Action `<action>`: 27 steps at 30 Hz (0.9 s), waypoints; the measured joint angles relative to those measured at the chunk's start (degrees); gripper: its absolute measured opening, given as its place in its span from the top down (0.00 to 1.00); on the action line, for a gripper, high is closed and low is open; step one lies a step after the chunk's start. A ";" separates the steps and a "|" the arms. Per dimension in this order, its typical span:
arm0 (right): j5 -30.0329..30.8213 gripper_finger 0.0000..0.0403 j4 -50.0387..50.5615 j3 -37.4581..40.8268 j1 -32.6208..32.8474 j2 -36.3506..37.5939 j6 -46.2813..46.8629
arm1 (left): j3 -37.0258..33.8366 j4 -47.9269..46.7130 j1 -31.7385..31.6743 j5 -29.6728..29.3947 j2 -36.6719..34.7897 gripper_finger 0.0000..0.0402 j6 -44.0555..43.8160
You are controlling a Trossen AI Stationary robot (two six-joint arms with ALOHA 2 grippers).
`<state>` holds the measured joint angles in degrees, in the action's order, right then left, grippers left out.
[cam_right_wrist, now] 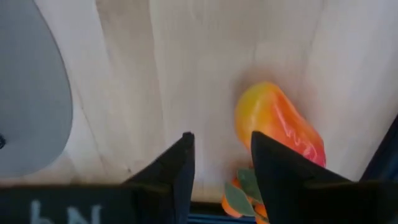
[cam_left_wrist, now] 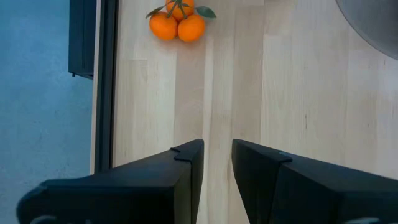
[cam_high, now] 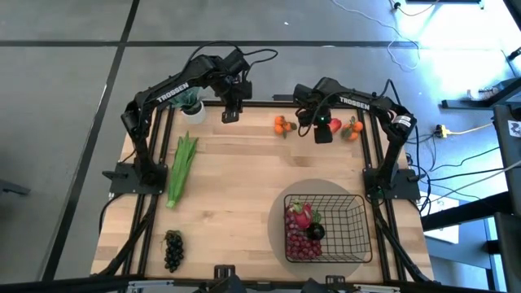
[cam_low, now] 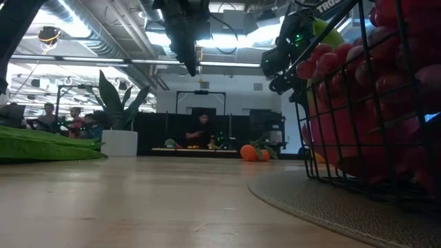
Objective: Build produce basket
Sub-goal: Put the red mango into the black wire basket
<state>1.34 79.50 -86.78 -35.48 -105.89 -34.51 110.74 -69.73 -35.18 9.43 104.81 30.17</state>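
Right jaws: parted a little, empty, above the far right of the tabletop.
Mango: lies on the wood just beyond and slightly to one side of the right jaws, not between them; its long axis runs slantwise to the gap, so I judge a wrist turn is needed before closing.
Nearer arm: right; the left is well apart from the mango.
Left jaws: narrow gap, empty, above the far edge mid-table.
Tangerines: ahead of the left jaws, apart; a second orange bunch sits beside the mango.
Basket: near right, on the grey mat, holding dragon fruit and red grapes.
Still out: green stalk at left, dark grapes near left.
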 joint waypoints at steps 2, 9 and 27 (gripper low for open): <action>0.07 0.63 0.11 0.00 -0.11 0.00 0.08 | 0.00 0.02 0.00 0.00 -0.02 0.82 0.00; 0.52 0.43 0.57 0.00 -0.16 0.00 2.72 | 0.02 0.02 0.00 0.00 -0.02 0.82 0.00; -2.79 0.07 1.53 0.02 -4.05 0.00 5.56 | 0.02 0.03 0.00 0.01 -0.02 0.82 0.00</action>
<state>-1.45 81.03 -86.76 -39.53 -105.89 -28.95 110.76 -69.70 -35.18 9.44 104.79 30.17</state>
